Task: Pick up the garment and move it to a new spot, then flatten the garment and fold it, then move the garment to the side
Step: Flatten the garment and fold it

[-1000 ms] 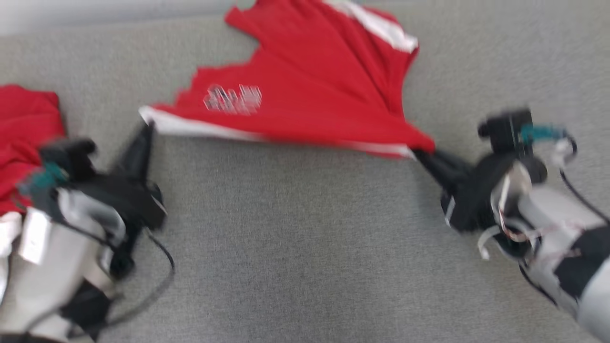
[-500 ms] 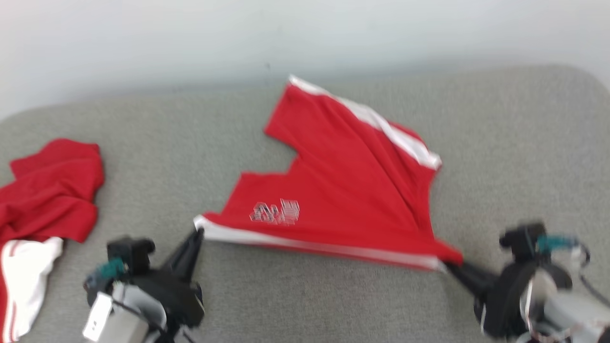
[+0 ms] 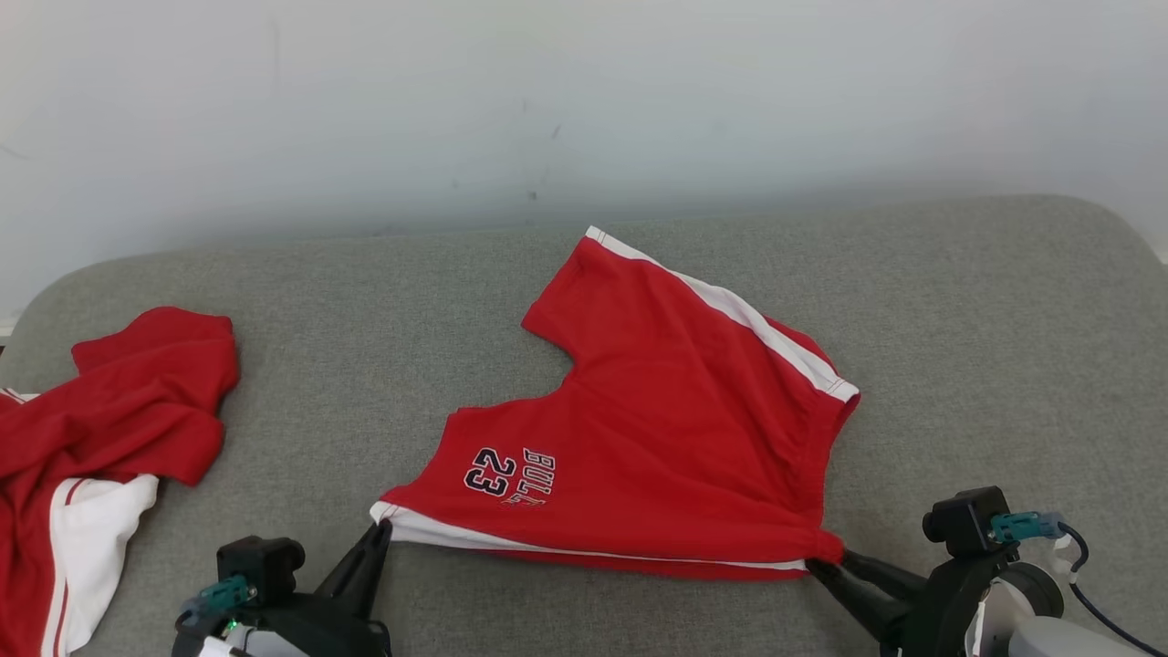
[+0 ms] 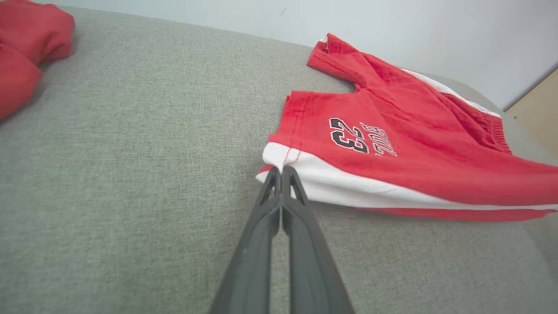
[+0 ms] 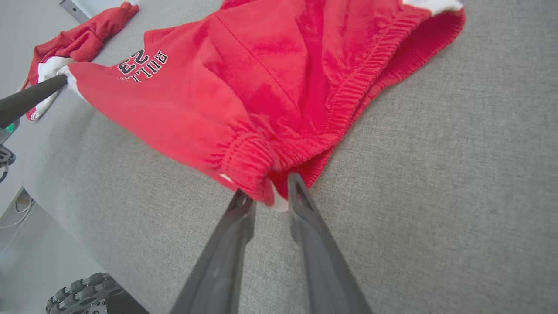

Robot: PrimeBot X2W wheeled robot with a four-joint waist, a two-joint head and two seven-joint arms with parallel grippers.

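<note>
The red shorts (image 3: pixel 675 429) lie near the middle of the grey cushion (image 3: pixel 584 602), with their near edge drawn taut between the two grippers. That edge is the long axis and runs across the head view from 9 o'clock to 3 o'clock. The elastic waistband faces 3 o'clock. One leg, bearing the number 23 and a white side stripe, points to 9 o'clock, and the other leg reaches away toward 11 o'clock, near the pale wall (image 3: pixel 584 109). The left gripper (image 3: pixel 381 529) has its fingers pressed tight together on the white corner of the hem at the 9 o'clock end. The right gripper (image 3: pixel 815 568) pinches the bunched end of the waistband at the 3 o'clock end, and in the right wrist view its fingers stand slightly apart with the gathered cloth between them. The held edge looks raised a little off the cushion, while the far leg rests on it. A heap of red and white clothes (image 3: pixel 100 429) lies well apart at 9 o'clock.
</note>
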